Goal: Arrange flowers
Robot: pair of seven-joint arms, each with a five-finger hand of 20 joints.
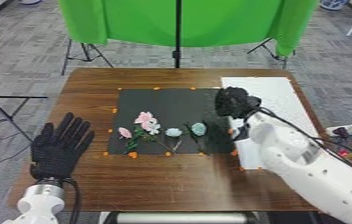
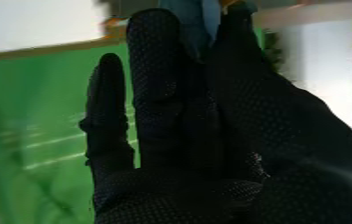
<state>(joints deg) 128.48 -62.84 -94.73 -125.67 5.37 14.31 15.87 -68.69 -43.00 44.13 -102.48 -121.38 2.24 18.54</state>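
My right hand (image 1: 235, 102) is over the right part of the black mat (image 1: 155, 102), near the white sheet. In the right wrist view, my right hand (image 2: 168, 95) has a blue-grey item (image 2: 186, 20) pinched between thumb and fingertips; its exact form is hard to tell. On the mat's near half lie pink flowers (image 1: 143, 118), a smaller pink bloom (image 1: 125, 132), a white flower (image 1: 153, 128) and two pale blue-green flowers, one in the middle (image 1: 173, 132) and one further right (image 1: 198, 129). Left of the mat, my left hand (image 1: 57, 152) is open with straight fingers.
A white sheet (image 1: 283, 107) covers the table's right side, partly behind my right arm. Orange pieces of tape (image 1: 133, 155) line the mat. The brown table (image 1: 155, 180) reaches toward the near edge; a green backdrop (image 1: 132, 22) stands behind its far edge.
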